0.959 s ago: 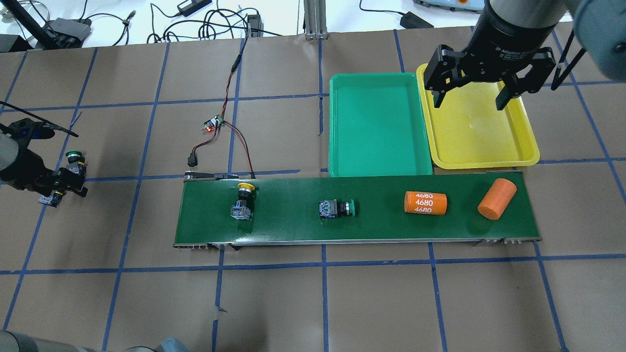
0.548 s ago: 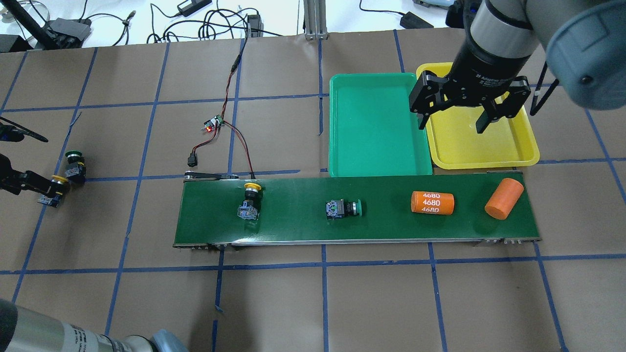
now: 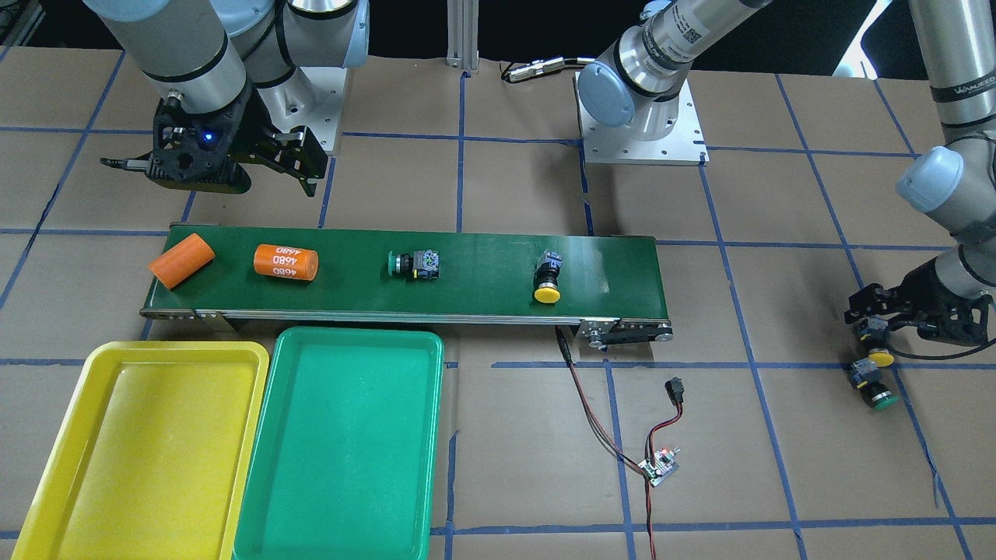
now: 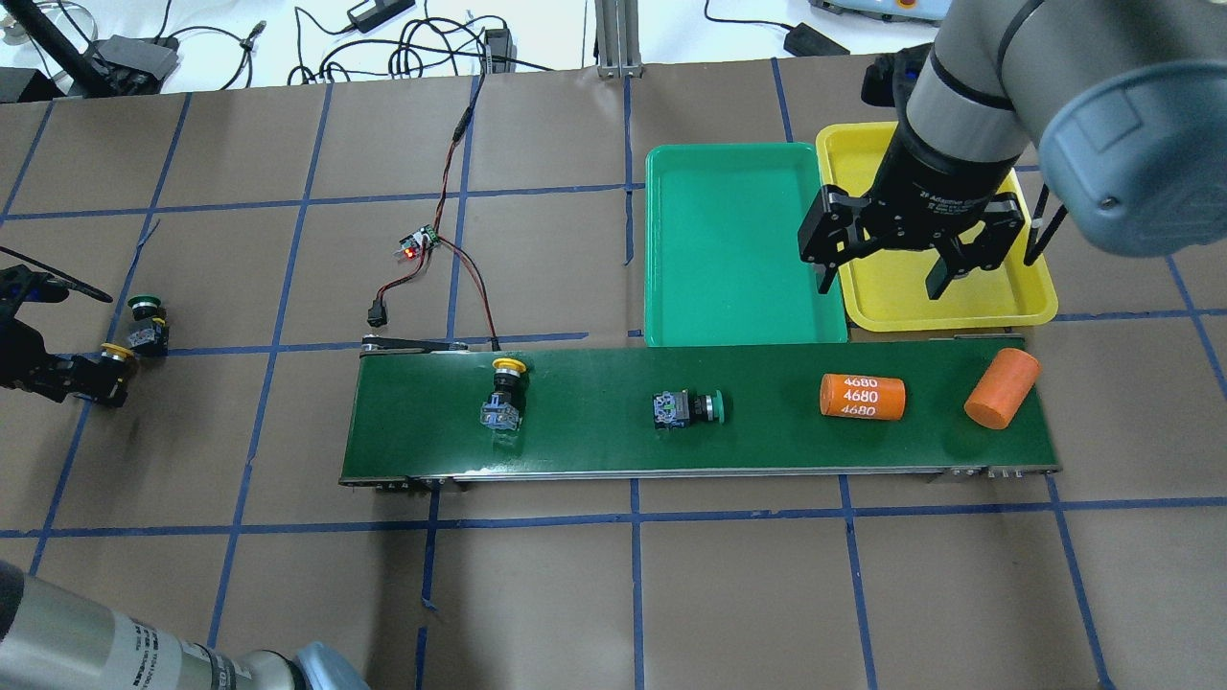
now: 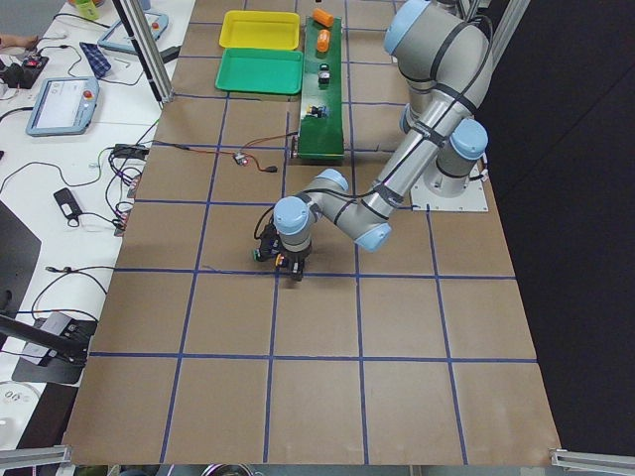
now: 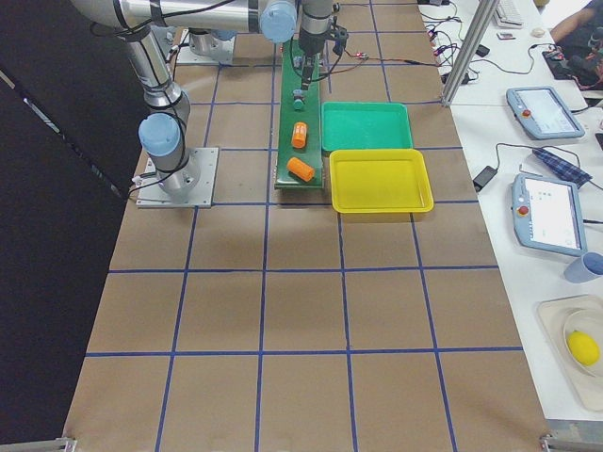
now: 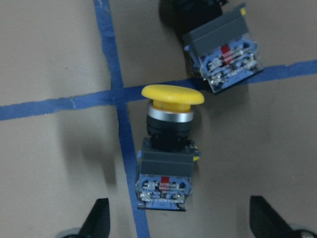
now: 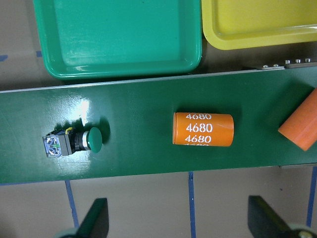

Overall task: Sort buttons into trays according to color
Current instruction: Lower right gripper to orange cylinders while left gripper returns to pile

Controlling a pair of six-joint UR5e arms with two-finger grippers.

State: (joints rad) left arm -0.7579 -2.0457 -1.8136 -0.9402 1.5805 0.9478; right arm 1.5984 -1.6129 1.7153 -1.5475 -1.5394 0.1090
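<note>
Where left gripper (image 7: 177, 218) stands wide open, yellow button (image 7: 167, 148) lies between fingertips (image 7: 99, 218), touching neither; right gripper (image 8: 177, 210): spread wide, empty.

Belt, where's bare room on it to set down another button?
Three bare stretches: from the belt's end on the robot's left to the yellow button, between that and the green button, and between the green button and the labelled cylinder. Crowded at the robot's right end, where the plain cylinder lies close by.
</note>
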